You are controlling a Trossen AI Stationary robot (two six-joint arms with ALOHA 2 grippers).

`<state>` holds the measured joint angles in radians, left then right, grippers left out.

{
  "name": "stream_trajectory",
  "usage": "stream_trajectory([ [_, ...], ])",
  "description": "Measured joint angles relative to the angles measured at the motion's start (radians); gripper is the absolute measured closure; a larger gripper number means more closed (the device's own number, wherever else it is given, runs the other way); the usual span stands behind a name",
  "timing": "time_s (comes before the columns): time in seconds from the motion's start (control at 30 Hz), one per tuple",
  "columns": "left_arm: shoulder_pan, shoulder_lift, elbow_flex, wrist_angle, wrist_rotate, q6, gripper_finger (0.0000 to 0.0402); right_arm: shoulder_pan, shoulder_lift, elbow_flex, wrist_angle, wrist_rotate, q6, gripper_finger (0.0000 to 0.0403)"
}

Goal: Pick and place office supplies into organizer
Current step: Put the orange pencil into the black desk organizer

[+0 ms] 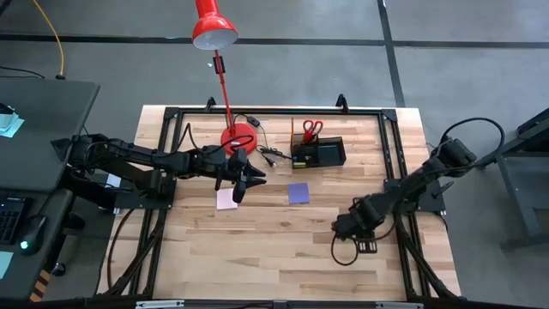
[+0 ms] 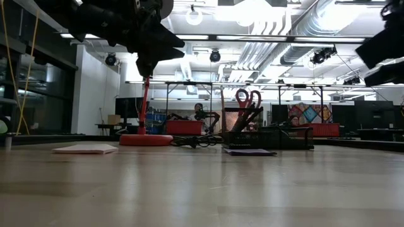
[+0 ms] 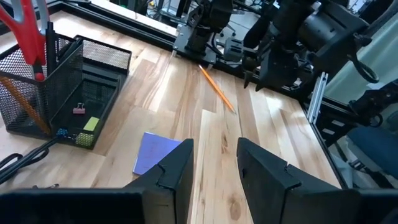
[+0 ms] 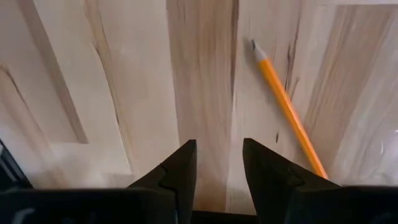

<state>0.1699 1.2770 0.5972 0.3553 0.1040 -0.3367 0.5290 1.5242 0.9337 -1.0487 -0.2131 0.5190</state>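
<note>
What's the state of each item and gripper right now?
left gripper: fingers open, empty, above pink pad
right gripper: fingers open, empty, beside pencil
pink pad: flat on table
purple pad: flat on table
pencil: lying on table
scissors: upright in organizer

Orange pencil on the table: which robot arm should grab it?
Probably the right. The right gripper hangs open just above the table with the orange pencil lying close beside it. The left gripper is far off, by the pink sticky-note pad.
</note>
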Motion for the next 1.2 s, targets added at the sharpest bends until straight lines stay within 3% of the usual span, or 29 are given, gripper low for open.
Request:
stream_trajectory([
  [0.13,0.0,0.0,0.0,-0.001,0.0,0.0,0.0291,-0.042,0.0,0.0,0.096,0.013,0.11,0.0284],
  [0.27,0.0,0.0,0.0,-0.008,0.0,0.0,0.0291,-0.065,0.0,0.0,0.21,0.067,0.347,0.0284],
  [0.5,0.0,0.0,0.0,-0.008,-0.01,0.0,0.0291,-0.113,0.0,0.0,0.174,0.09,0.706,0.0284],
  [0.63,0.0,0.0,0.0,-0.008,-0.029,0.0,0.0291,-0.128,0.0,0.0,0.25,0.102,0.935,0.0284],
  [0.73,0.0,0.0,0.0,-0.008,-0.022,-0.009,0.0291,-0.127,0.0,0.0,0.345,0.129,1.004,0.0284],
  [0.83,0.0,0.0,0.0,-0.008,-0.018,-0.054,0.0291,-0.086,0.0,0.0,0.446,0.279,1.161,0.0284],
  [0.97,0.0,0.0,0.0,-0.008,0.035,-0.117,0.0291,0.024,0.001,0.0,0.542,0.653,1.48,0.0284],
  [1.1,0.0,0.0,0.0,-0.008,0.125,-0.057,0.0291,0.145,0.03,0.001,0.512,1.012,1.803,0.0284],
  [1.13,0.0,0.0,0.0,-0.008,0.15,-0.029,0.0291,0.164,0.044,0.001,0.507,1.055,1.851,0.0284],
  [1.2,0.0,0.0,0.0,-0.009,0.2,0.027,0.0291,0.169,0.084,0.028,0.498,1.036,1.867,0.0287],
])
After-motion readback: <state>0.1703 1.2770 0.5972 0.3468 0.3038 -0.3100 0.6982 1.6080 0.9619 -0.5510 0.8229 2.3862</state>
